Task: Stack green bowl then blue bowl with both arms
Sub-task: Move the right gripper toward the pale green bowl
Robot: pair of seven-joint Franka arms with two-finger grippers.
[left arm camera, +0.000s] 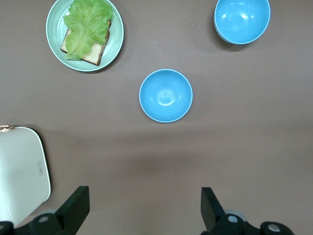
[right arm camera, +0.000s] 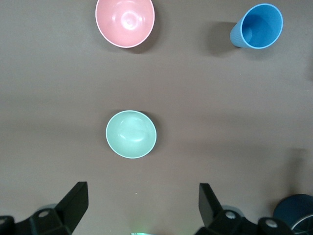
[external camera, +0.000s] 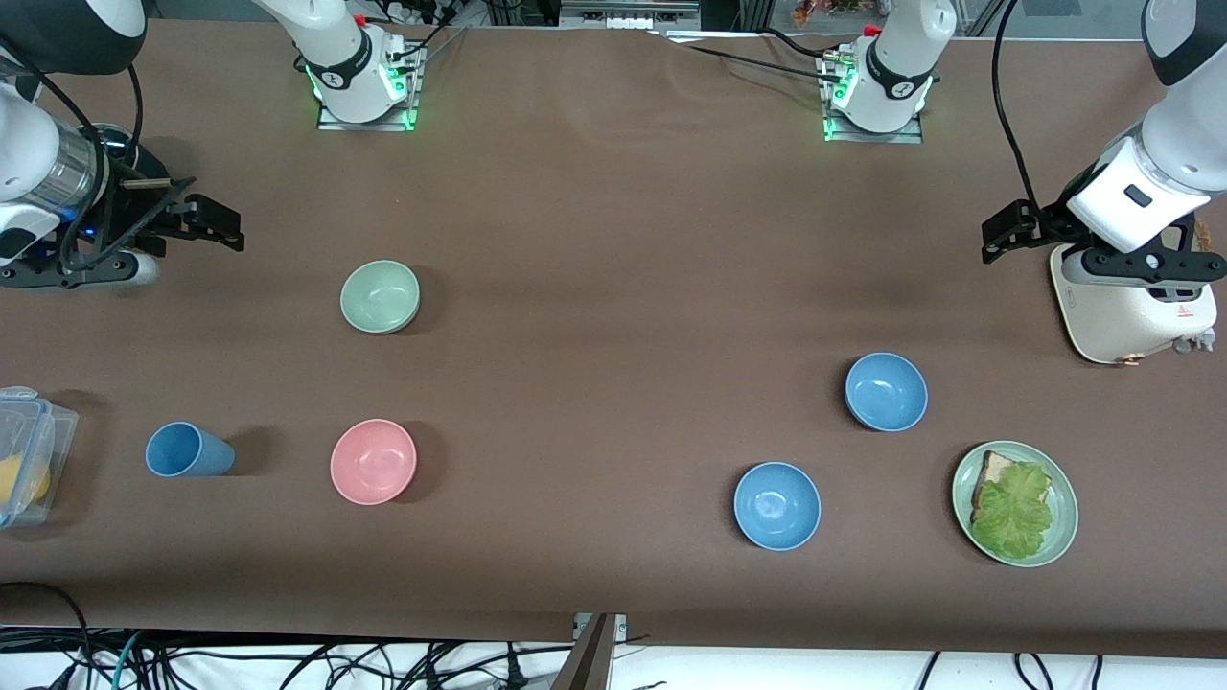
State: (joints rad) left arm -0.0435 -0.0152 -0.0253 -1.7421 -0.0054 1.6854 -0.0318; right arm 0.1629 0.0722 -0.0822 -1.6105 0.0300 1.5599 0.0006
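Note:
The green bowl sits upright and empty toward the right arm's end of the table; it also shows in the right wrist view. Two blue bowls stand toward the left arm's end: one farther from the front camera, central in the left wrist view, and one nearer, also in that view. My right gripper is open and empty, raised over the table beside the green bowl. My left gripper is open and empty, raised over the table beside a white appliance.
A pink bowl and a blue cup sit nearer the front camera than the green bowl. A green plate holds bread and lettuce. A white appliance and a clear plastic box stand at the table's ends.

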